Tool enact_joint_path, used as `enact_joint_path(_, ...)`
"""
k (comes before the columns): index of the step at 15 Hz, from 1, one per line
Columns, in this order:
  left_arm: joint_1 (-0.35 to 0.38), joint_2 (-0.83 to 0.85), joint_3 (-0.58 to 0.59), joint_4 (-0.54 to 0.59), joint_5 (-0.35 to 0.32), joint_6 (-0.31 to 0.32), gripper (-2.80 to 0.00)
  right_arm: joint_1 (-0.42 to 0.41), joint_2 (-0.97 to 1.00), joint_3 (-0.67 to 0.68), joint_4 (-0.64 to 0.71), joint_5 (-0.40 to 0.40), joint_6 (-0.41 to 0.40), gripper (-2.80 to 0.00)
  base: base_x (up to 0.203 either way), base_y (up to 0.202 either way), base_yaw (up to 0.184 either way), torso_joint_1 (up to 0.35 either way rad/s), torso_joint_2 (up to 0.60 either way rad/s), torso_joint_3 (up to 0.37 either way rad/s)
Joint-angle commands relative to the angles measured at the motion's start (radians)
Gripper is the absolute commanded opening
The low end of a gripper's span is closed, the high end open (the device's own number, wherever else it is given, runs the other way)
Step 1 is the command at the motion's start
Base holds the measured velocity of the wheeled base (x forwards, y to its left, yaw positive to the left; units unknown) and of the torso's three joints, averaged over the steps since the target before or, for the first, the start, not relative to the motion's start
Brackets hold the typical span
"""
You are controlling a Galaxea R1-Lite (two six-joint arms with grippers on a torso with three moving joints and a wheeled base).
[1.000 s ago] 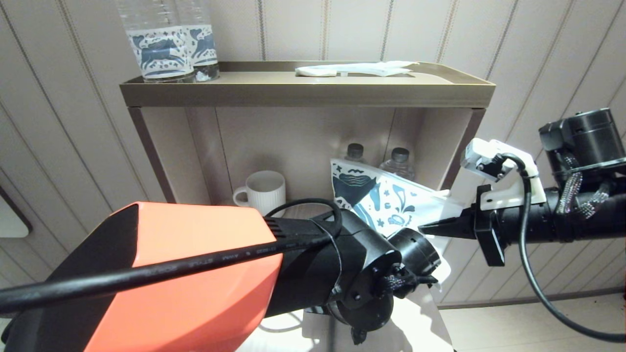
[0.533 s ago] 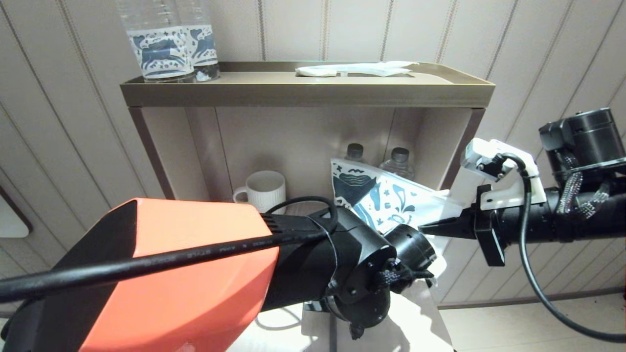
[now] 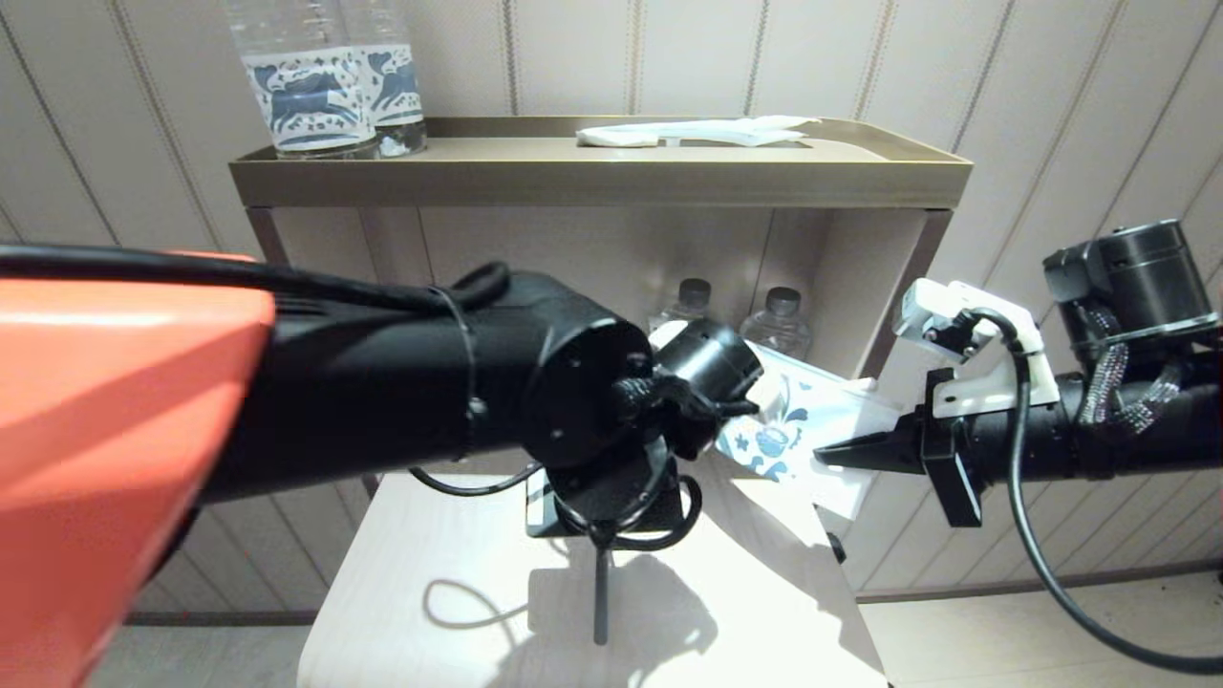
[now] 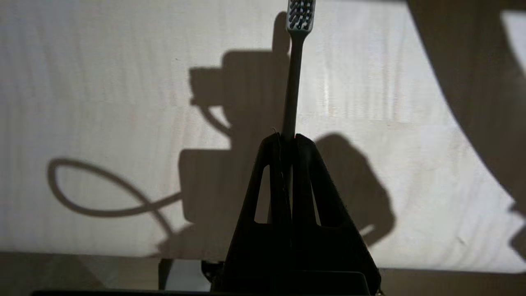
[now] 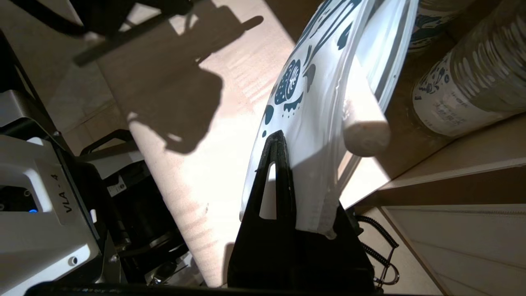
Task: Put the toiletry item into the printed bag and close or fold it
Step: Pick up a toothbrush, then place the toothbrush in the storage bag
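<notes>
On the left of the head view, the left arm reaches across over the pale desk (image 3: 439, 564). Its left pincer (image 4: 287, 137) is clamped shut on the toothbrush (image 4: 292, 82). In the left wrist view the slim dark grey handle is pinched between the two dark fingers (image 4: 273, 164) and runs straight out past their tips, ending in the small grey bristle head well clear of the pincer. The toothbrush hangs above the desk, and the arm and its cable cast shadows on the wood beneath.

In the head view the toothbrush shows only as a thin dark line (image 3: 600, 592) hanging below the left wrist, over the middle of the desk.

Behind the desk stands a shelf unit (image 3: 592, 177). On its top tray, two clear bottles with blue horse labels (image 3: 325, 86) stand at the left and a white wrapped packet (image 3: 697, 134) lies further right. In the open compartment below, two small capped bottles (image 3: 779, 320) stand at the back.

To the right of the left wrist, the printed bag (image 3: 798, 425) is held up in the air in front of that compartment, partly hidden by the left arm's wrist. The right pincer (image 3: 826, 457) comes in level from the right and is closed on the bag. In the right wrist view the bag (image 5: 312, 107) rises from between the pincer's fingers (image 5: 276, 164), gripped at its near edge, its blue-printed face turned toward the desk and its far end reaching toward the bottles.
</notes>
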Motion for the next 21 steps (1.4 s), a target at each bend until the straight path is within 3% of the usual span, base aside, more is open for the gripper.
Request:
enact_joint_path(1, 0.003, -0.129, 0.000, 0.001, 0.005, 0.002, -2.80, 0.009, -0.002, 0.025, -0.002, 0.002, -0.006, -2.80, 0.000, 0.000, 0.000, 0.000, 0.00, 0.000)
enact_joint_path(5, 0.039, -0.203, -0.001, -0.050, 0.006, 0.066, -2.80, 0.070, -0.013, 0.136, -0.111, 0.000, -0.030, -2.80, 0.000, 0.000, 0.000, 0.000, 0.00, 0.000)
enact_joint_path(8, 0.065, -0.226, -0.001, -0.161, 0.001, 0.143, -2.80, 0.105, -0.014, 0.273, -0.277, 0.001, -0.080, -2.80, 0.000, 0.000, 0.000, 0.000, 0.00, 0.000)
enact_joint_path(10, 0.095, -0.230, -0.001, -0.232, -0.023, 0.200, -2.80, 0.142, -0.026, 0.321, -0.301, 0.003, -0.122, -2.80, 0.000, 0.000, 0.000, 0.000, 0.00, 0.000)
enact_joint_path(12, 0.142, -0.239, 0.000, -0.305, -0.111, 0.243, -2.80, 0.177, -0.059, 0.360, -0.302, 0.003, -0.155, -2.80, 0.000, 0.000, 0.000, 0.000, 0.00, 0.000)
enact_joint_path(15, 0.187, -0.228, 0.001, -0.448, -0.328, 0.266, -2.80, 0.203, -0.077, 0.373, -0.301, 0.003, -0.165, -2.80, 0.000, 0.000, 0.000, 0.000, 0.00, 0.000)
enact_joint_path(21, 0.191, -0.183, 0.018, -0.478, -0.517, 0.339, -2.80, 0.204, -0.046, 0.380, -0.302, 0.003, -0.180, -2.80, 0.000, 0.000, 0.000, 0.000, 0.00, 0.000)
